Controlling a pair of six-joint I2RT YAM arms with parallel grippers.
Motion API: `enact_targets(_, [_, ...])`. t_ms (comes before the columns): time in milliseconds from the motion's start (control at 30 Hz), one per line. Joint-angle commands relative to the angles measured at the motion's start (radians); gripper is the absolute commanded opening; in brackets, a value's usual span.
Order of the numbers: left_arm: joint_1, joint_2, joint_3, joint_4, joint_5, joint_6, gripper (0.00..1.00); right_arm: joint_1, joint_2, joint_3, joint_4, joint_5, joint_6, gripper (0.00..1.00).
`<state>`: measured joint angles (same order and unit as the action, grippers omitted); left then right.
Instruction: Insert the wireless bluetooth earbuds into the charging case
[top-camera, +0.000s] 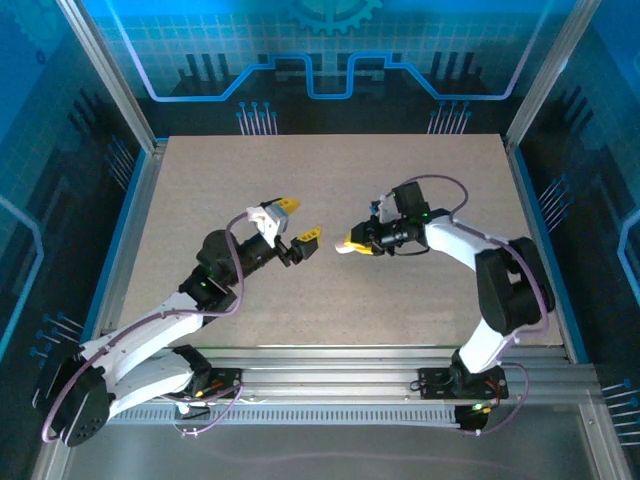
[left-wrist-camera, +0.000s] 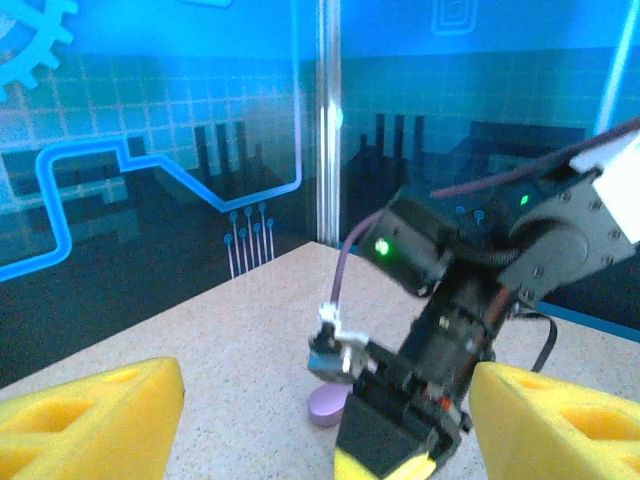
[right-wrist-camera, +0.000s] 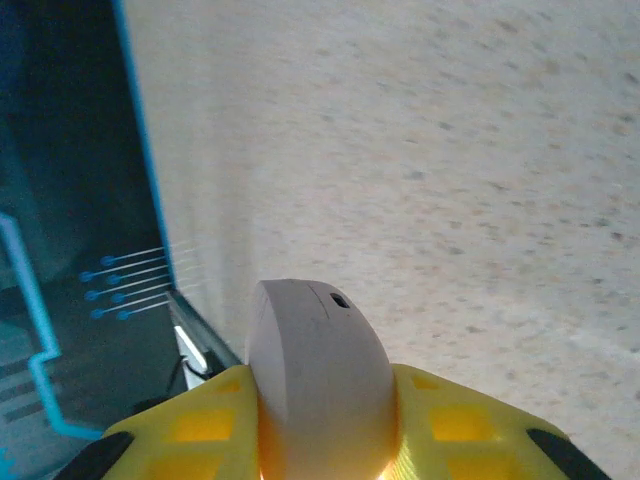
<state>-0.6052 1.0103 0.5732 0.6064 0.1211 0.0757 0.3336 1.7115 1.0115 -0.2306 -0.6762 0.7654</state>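
My right gripper (top-camera: 355, 244) is shut on a pale, pebble-shaped charging case (right-wrist-camera: 315, 350). The case is closed, with a small port hole near its top, and it sticks out past the yellow fingertips above the table. In the top view the case (top-camera: 343, 247) points left toward my left gripper (top-camera: 299, 221). That gripper hangs open a short way off, its yellow pads (left-wrist-camera: 90, 415) wide apart with nothing between them. The earbuds are out of view.
A purple oval pebble (left-wrist-camera: 330, 405), like a closed case, lies on the speckled table (top-camera: 330, 170) under the right wrist. Metal posts and blue glass walls (left-wrist-camera: 325, 120) ring the table. Bare tabletop stretches behind and in front of both grippers.
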Motion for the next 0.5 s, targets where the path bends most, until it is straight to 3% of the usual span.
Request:
enact_targets(0, [-0.004, -0.018, 0.048, -0.083, -0.058, -0.030, 0.78, 0.030, 0.058, -0.012, 0.087, 0.023, 0.011, 0.14])
enact_targets(467, [-0.005, -0.016, 0.054, -0.105, -0.074, -0.034, 0.80, 0.076, 0.143, -0.016, -0.006, 0.130, -0.045, 0.21])
